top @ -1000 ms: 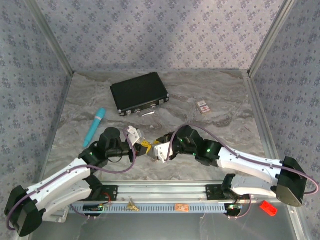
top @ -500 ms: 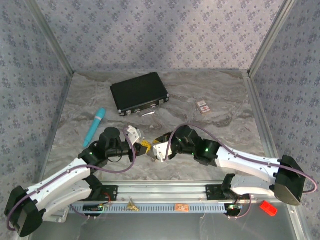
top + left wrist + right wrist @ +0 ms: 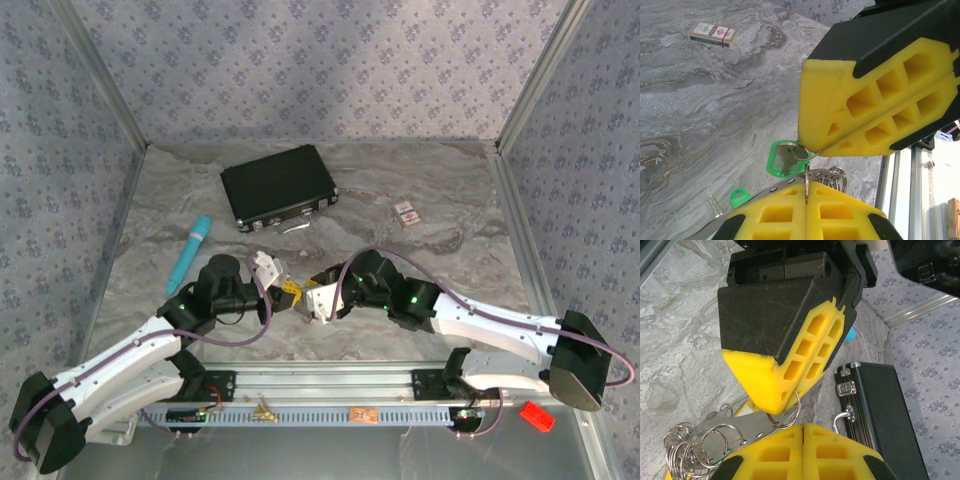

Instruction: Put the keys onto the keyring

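Silvery keyring point(image 3: 806, 181) stands pinched edge-on in the clenched left gripper point(image 3: 807, 194). The right gripper point(image 3: 814, 150), clamped too, holds a green-headed key point(image 3: 782, 161) against it, above the table point(image 3: 700, 100). Threading is in hand; next, the key's loop likely needs easing onto the ring.

White arms point(image 3: 125, 365), black joints, purple cables point(image 3: 480, 303), green lights, yellow gridded tool fingers point(image 3: 875, 100)

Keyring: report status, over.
Left gripper shut on keyring. Right gripper shut on green key by its small ring, tips close together. Spare green key on table. No obstruction seen.
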